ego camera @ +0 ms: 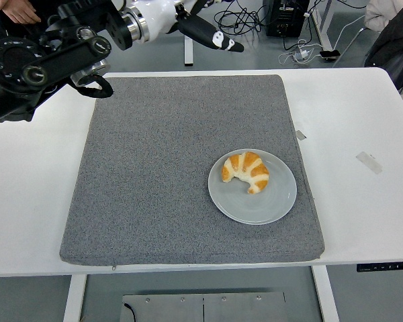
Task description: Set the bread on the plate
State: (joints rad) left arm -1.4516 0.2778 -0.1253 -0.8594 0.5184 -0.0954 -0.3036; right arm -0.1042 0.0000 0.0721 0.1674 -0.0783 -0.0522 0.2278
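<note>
A golden croissant (246,171) lies on the pale grey plate (269,208), which sits on the right part of the grey mat (154,188). My left hand (198,23) is raised high at the top of the picture, far up and left of the plate. Its fingers are spread and hold nothing. The black left arm (40,64) runs in from the top left corner. Nothing of the right arm shows.
A person in dark clothes (27,13) stands at the top left behind the table. Cables and a black box (285,17) lie on the floor beyond the far edge. Two small tape strips (368,161) are stuck on the white table at the right.
</note>
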